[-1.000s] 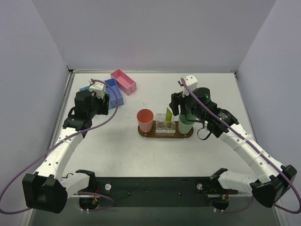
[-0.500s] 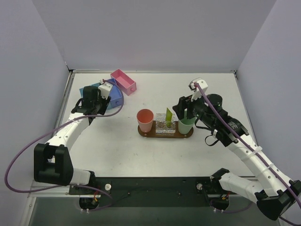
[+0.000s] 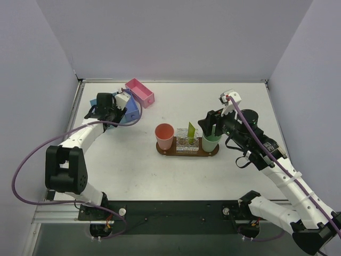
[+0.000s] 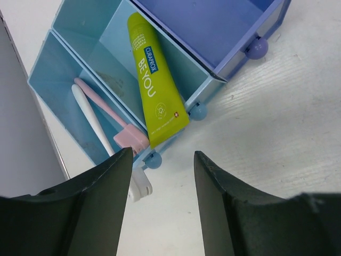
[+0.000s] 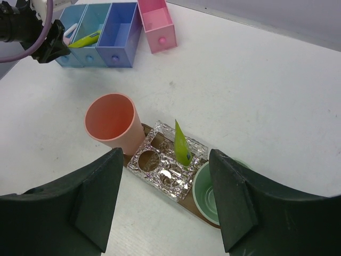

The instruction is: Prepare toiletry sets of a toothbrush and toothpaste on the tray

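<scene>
The brown tray holds a foil holder with one yellow-green toothpaste standing in it, between a pink cup and a green cup. My right gripper is open and empty, hovering above the holder and the toothpaste; the tray edge shows below. My left gripper is open and empty just in front of the light blue bins. A second toothpaste lies in one bin. A white toothbrush and a pink toothbrush lie in the bin beside it.
A darker blue bin adjoins the light blue ones, and a pink bin stands behind them. The foil holder has open round holes. Grey walls close in the table on the left, back and right.
My left arm has come down lower at the blue bins. My right gripper has drawn back to the right from the toothpaste, which stays standing in the holder.
</scene>
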`<state>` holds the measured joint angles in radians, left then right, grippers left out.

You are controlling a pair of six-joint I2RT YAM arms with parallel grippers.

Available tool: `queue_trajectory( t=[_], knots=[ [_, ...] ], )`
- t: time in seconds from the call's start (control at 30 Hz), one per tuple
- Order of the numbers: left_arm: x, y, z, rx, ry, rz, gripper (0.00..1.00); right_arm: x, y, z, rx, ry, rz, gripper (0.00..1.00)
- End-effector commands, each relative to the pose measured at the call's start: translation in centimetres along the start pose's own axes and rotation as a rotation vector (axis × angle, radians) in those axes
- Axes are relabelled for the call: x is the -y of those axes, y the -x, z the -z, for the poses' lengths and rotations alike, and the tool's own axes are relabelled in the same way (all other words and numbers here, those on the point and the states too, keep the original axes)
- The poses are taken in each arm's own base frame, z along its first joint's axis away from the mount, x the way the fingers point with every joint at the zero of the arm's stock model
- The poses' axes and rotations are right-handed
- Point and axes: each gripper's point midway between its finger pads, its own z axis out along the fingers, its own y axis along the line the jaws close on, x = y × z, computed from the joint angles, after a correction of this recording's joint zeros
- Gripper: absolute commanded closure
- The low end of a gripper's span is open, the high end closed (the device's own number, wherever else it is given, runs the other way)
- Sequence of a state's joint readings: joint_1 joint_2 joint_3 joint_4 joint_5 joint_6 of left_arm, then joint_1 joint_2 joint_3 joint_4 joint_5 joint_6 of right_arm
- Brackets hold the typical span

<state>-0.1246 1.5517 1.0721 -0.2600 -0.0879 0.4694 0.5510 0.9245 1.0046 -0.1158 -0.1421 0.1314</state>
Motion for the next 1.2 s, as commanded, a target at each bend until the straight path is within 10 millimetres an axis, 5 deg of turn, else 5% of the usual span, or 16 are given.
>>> queue_trajectory(
  t=[0.0, 0.63, 1.17],
  knots=[
    [-1.1, 1.8, -0.6, 0.031, 0.003, -0.029, 0.41, -0.1, 1.1, 0.1, 0.054, 0.008, -0.01, 0.39],
    [-0.7, 0.9, -3.2, -0.035, -0.023, -0.047, 0.56, 0.6, 0.9, 0.0, 0.05, -0.014, -0.014, 0.39],
    [-1.1, 0.9, -3.3, -0.05, 0.002, -0.032, 0.86, 0.8, 0.7, -0.1, 0.045, -0.022, -0.015, 0.39]
  ],
)
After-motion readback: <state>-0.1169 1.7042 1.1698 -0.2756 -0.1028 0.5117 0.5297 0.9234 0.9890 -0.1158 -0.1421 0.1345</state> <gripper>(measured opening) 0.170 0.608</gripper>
